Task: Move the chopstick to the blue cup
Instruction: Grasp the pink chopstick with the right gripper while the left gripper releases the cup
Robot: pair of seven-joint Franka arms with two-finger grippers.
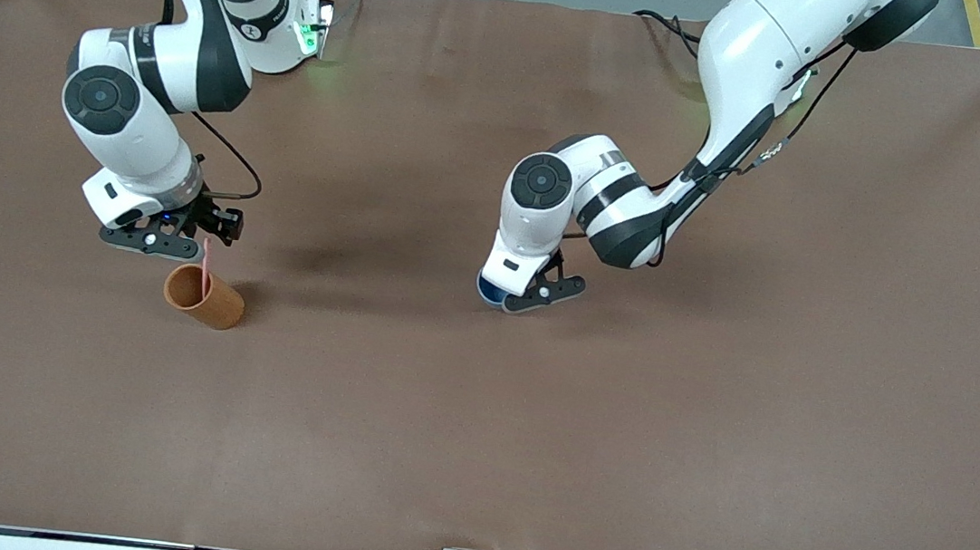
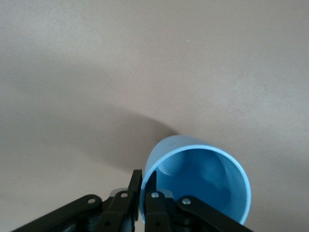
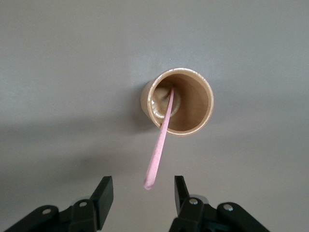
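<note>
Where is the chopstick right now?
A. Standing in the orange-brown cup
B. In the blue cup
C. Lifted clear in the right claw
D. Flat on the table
A: the chopstick leans in the orange-brown cup, its top between the right claw's open fingers.

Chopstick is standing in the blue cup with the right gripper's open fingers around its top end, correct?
Wrong cup. The right wrist view shows the chopstick standing in the orange-brown cup, with the right gripper open around its top end. The left gripper pinches the blue cup.

Chopstick (image 3: 159, 145) pale pink; blue cup (image 2: 203, 186), lighter rim; other cup (image 1: 205, 298) orange-brown; table (image 1: 529, 425) seemingly plain brown.
</note>
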